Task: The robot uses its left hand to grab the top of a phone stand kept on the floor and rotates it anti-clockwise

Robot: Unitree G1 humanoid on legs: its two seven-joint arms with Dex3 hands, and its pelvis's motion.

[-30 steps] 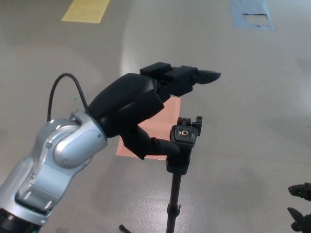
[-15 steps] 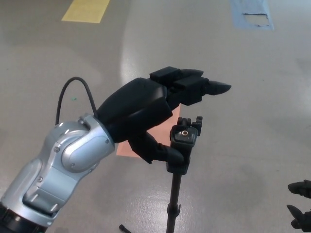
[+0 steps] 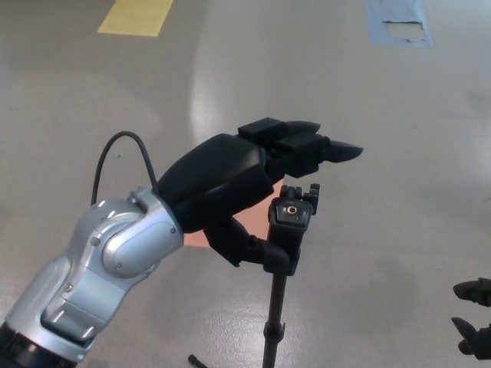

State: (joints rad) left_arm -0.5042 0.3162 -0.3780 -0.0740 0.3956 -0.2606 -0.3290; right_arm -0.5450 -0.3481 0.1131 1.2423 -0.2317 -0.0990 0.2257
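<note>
A: Where is the phone stand now?

B: It stands upright on the grey floor, low in the middle of your view. Its black clamp head faces up, and its thin pole runs down out of the picture.

A: And your left hand?

B: It hangs right over the head. The two thick fingers stick out past the top, and the thumb sits low, touching the neck on its left side. The hand is open and has not closed on the stand yet.

A: What changed just now?

B: The hand slid a bit forward and down over the last second, so it sits closer to the top. The stand did not move at all, so no turning has begun.

A: So what next?

B: I think you should close the fingers on the head, then twist it anti-clockwise.

A: And the right hand?

B: Only its tips peek in at the bottom corner; it is open
</note>
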